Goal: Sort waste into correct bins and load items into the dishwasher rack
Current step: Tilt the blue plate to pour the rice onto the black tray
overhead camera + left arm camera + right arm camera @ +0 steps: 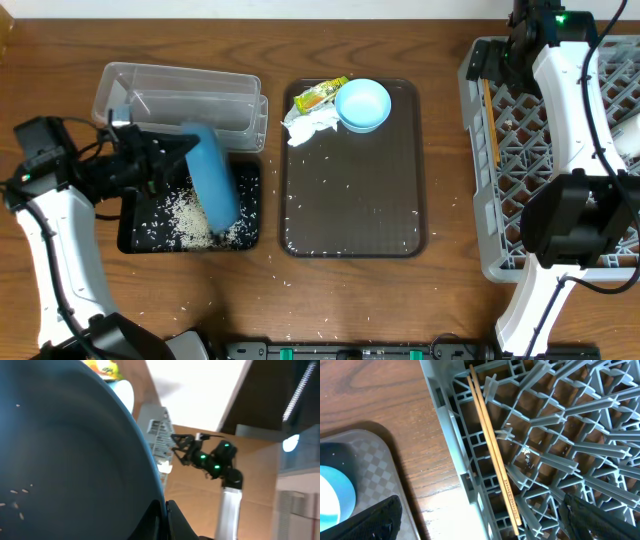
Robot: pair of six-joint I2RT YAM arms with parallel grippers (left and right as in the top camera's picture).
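Note:
My left gripper [178, 158] [165, 512] is shut on the rim of the dark blue plate [212, 182] [65, 450]. It holds the plate tilted on edge over the black tray [133, 238], where a heap of rice [188, 218] lies. A few grains stick to the plate. The clear tub [180, 88] stands behind the black tray. The light blue bowl [363, 104] [332, 497], the wrapper [318, 95] and the napkin [311, 124] sit on the brown tray [350, 200]. My right gripper [500, 58] [485, 527] is open and empty above the rack's [478, 180] [452, 430] left edge. The chopsticks [490, 120] [492, 440] lie in the rack.
Scattered rice grains lie on the brown tray and on the table in front of it. A white object [630, 140], possibly the cup, shows at the rack's right edge. The right arm's links stretch over the rack.

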